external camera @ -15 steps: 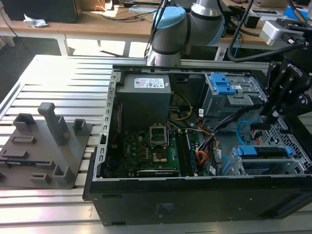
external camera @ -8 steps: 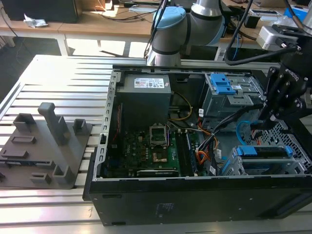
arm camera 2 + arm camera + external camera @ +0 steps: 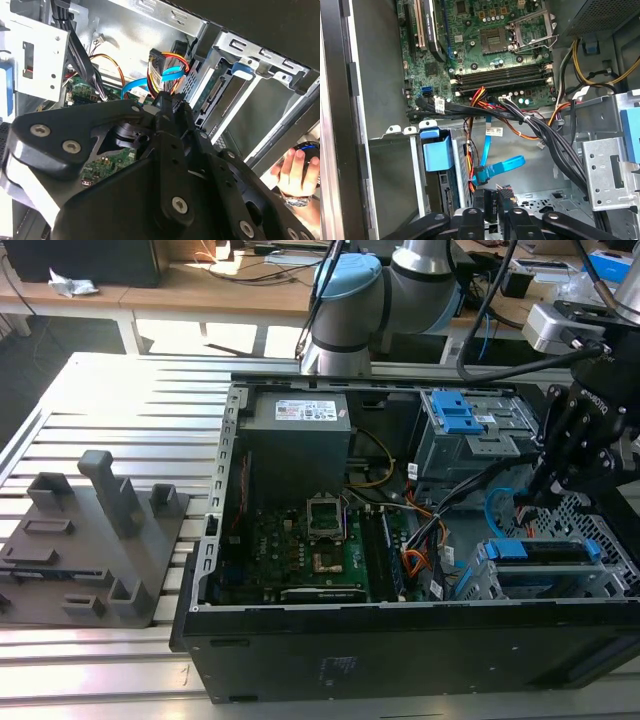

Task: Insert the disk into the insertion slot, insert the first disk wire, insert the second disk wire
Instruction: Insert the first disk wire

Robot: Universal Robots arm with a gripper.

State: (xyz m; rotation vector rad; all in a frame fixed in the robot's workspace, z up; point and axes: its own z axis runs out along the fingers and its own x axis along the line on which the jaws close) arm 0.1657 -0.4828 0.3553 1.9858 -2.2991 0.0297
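Note:
The disk [image 3: 545, 552] in its blue frame lies inside the insertion slot [image 3: 612, 578], the silver cage at the case's front corner on the exterior view's right. In the first wrist view the frame's blue tab [image 3: 436, 149] shows at the cage mouth [image 3: 395, 131]. The second disk wire [image 3: 506, 165], a flat light blue cable, loops just beside the disk's rear connectors [image 3: 215, 95]. My gripper [image 3: 495, 200] hangs over that spot, fingers close together on the cable's dark end [image 3: 480, 176]. The gripper [image 3: 167, 102] and the wire [image 3: 134, 86] also show in the second wrist view.
A bundle of orange, red and black wires [image 3: 472, 165] hangs by the cage. A second grey cage with a blue clip [image 3: 455, 415] stands behind. The motherboard [image 3: 300, 540] covers part of the case floor. A person's hand [image 3: 296, 172] rests outside the case. A grey fixture block [image 3: 100, 540] sits on the exterior view's left.

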